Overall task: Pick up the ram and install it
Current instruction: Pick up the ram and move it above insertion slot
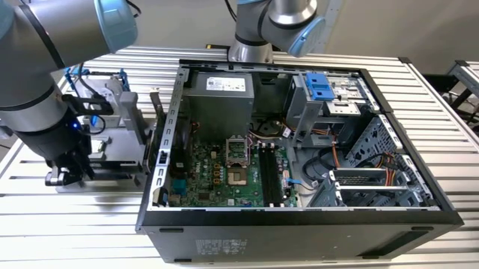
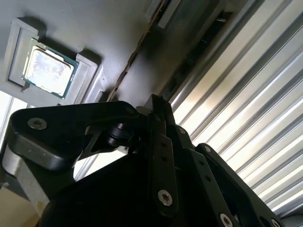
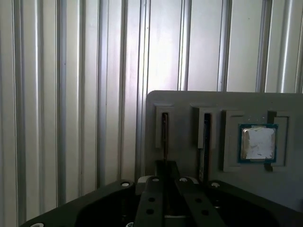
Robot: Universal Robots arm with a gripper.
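Black links of the claw (image 3: 165, 168) sit closest to my wrist cameras, running up to its tip. In the first wrist view that tip is right at the end of the ram (image 3: 164, 135), which stands on edge in a narrow slot of a grey holder plate (image 3: 189, 101). From here I cannot tell how far the claw is open, or whether it has hold of the stick. A second dark stick (image 3: 207, 142) stands in the slot just beside the first. Past that one, a square processor chip (image 3: 258, 143) lies flat in its own recess on the same plate.

The second wrist view gives me the same group from another side. I see the claw (image 2: 156, 106) up close, the ram (image 2: 137, 52) as a thin brownish edge running away from it, and the processor chip (image 2: 47, 68) in its frame. The plate (image 2: 94, 28) lies on the ribbed metal desk (image 2: 246, 94).

In the exterior view the arm (image 1: 37, 84) reaches down on that view's left and the claw (image 1: 69, 174) hangs low over the desk (image 1: 75, 224). Just beside it, towards that view's right, stands an open computer case (image 1: 299, 224). Its green motherboard (image 1: 224, 179) is exposed, with long black memory slots (image 1: 270, 176) near the middle.
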